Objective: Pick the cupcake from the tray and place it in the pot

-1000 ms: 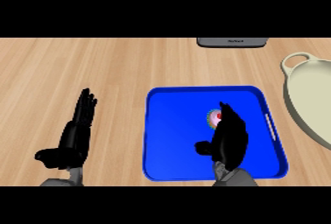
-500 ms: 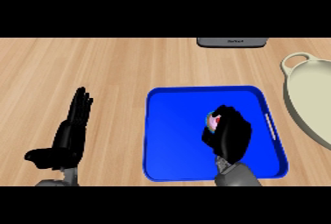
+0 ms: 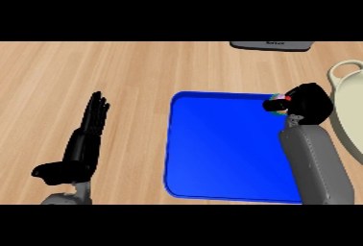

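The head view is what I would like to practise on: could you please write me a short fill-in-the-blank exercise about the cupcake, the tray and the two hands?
1. The right hand is curled round the ____, near the tray's far right corner.
2. The tray on the wooden counter is coloured ____.
3. The pot shows at the view's ____ edge.
4. The left hand rests with its fingers ____, holding nothing.

Missing words: cupcake; blue; right; straight
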Available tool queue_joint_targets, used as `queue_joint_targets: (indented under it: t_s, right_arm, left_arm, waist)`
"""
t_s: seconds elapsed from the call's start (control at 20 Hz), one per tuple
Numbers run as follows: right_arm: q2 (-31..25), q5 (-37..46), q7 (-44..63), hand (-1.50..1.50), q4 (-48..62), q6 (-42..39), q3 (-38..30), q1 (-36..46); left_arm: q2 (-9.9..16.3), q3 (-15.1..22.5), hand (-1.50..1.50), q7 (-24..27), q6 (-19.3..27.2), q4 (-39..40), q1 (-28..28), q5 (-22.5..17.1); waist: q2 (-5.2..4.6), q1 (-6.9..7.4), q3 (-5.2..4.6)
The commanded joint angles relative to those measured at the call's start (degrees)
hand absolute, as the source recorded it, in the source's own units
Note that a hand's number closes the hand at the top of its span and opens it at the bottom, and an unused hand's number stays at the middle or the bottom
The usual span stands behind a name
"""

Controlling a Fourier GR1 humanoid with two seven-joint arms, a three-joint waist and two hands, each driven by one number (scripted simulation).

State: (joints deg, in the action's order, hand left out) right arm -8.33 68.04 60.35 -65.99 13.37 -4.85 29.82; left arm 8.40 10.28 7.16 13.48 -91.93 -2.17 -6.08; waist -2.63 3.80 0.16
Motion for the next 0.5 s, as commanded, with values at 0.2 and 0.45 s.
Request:
queue_joint_targets:
  t_s: [0.2, 0.45]
  right_arm:
    - [-14.16, 2.65, 5.31, 1.5, 18.67, -4.62, -10.53, 18.25]
    - [-18.35, 11.04, 6.19, 1.5, 26.62, -1.14, -8.87, 26.1]
  left_arm:
    - [-0.93, 2.12, 0.0, -0.34, -1.0, 1.29, -2.7, 0.83]
    - [-2.16, 3.32, 0.0, -0.43, -0.23, 2.02, -4.18, 2.03]
  waist:
    - [-0.8, 3.7, -0.09]
    - [-0.96, 5.12, -0.12]
